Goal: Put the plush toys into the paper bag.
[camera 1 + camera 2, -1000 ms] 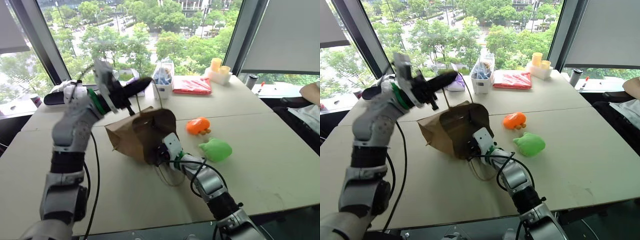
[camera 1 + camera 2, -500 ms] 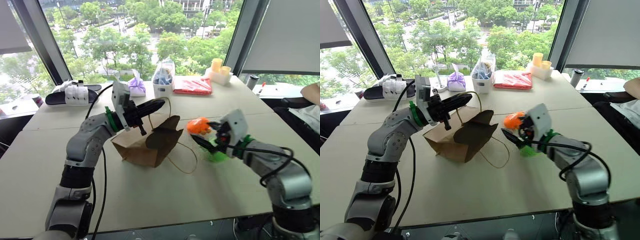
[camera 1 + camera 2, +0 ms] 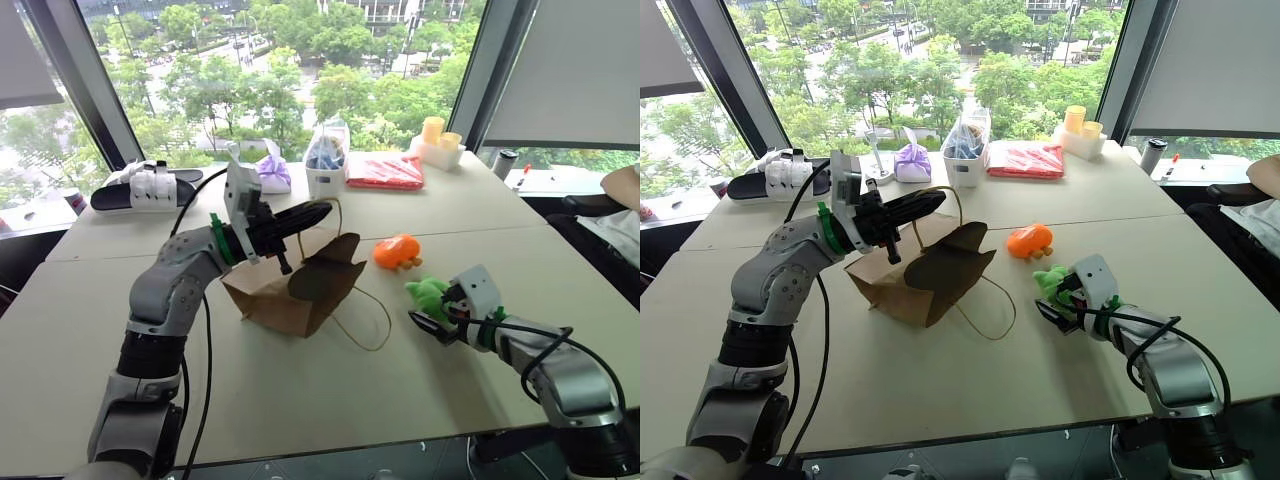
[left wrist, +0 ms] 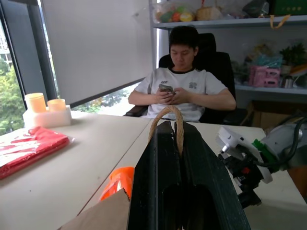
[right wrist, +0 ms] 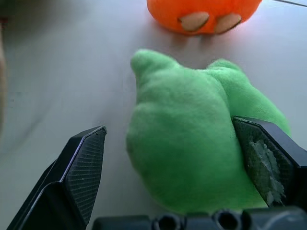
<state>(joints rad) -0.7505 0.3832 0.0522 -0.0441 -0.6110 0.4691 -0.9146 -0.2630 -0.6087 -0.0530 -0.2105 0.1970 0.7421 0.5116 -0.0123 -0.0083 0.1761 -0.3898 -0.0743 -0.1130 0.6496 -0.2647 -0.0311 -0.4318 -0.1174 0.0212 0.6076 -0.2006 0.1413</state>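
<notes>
The brown kraft paper bag (image 3: 292, 283) sits creased and slumped on the smooth pale surface (image 3: 300, 390), its mouth gaping toward the right. The left end effector (image 3: 312, 211) is clamped tight on 1 thin twisted-cord handle (image 4: 167, 115), holding it raised above the bag. The second cord handle (image 3: 365, 322) lies in a loop on the surface. The right end effector (image 5: 177, 158) is spread wide, its 2 ribbed black fingers (image 5: 79, 165) flanking the fuzzy green plush toy (image 5: 192, 139). Just beyond lies the rounded orange plush toy (image 3: 397, 251), right of the bag.
</notes>
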